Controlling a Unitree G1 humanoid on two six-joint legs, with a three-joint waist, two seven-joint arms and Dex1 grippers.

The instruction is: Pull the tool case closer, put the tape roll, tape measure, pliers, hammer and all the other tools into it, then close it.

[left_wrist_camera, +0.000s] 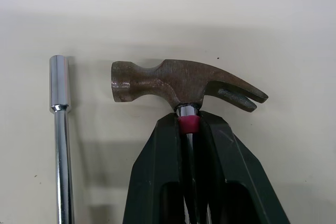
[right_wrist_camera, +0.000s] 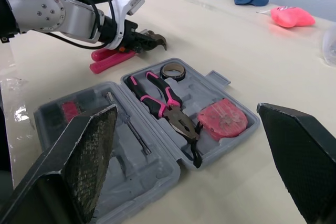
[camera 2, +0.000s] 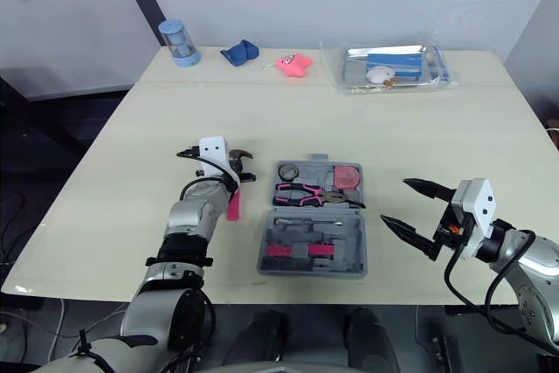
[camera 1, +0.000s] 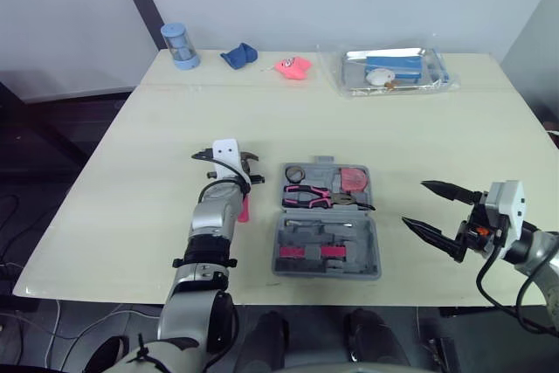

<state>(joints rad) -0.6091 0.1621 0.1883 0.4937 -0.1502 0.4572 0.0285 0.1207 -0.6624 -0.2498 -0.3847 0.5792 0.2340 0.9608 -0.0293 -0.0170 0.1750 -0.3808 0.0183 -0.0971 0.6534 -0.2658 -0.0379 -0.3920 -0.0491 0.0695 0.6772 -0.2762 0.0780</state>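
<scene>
The table (camera 1: 437, 128) bore the open tool case (camera 1: 369, 246) near its front edge. The hammer (left_wrist_camera: 173, 82) lay just left of it, likely head-heavy and stiff, with the left claw (left_wrist_camera: 188, 124) clenched on its neck under the head, while the right claw (camera 1: 414, 203) gaped empty.

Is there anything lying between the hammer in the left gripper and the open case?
Nothing visible: the table between the hammer, held by the left gripper, and the case is bare.

Open tool case (camera 2: 356, 244) holds pliers (camera 2: 301, 194), tape roll (camera 2: 290, 170), tape measure (camera 2: 348, 177). Left gripper (camera 2: 220, 163) on hammer (camera 2: 233, 207), just left of case. Right gripper (camera 2: 393, 201) spread wide, right of case.
</scene>
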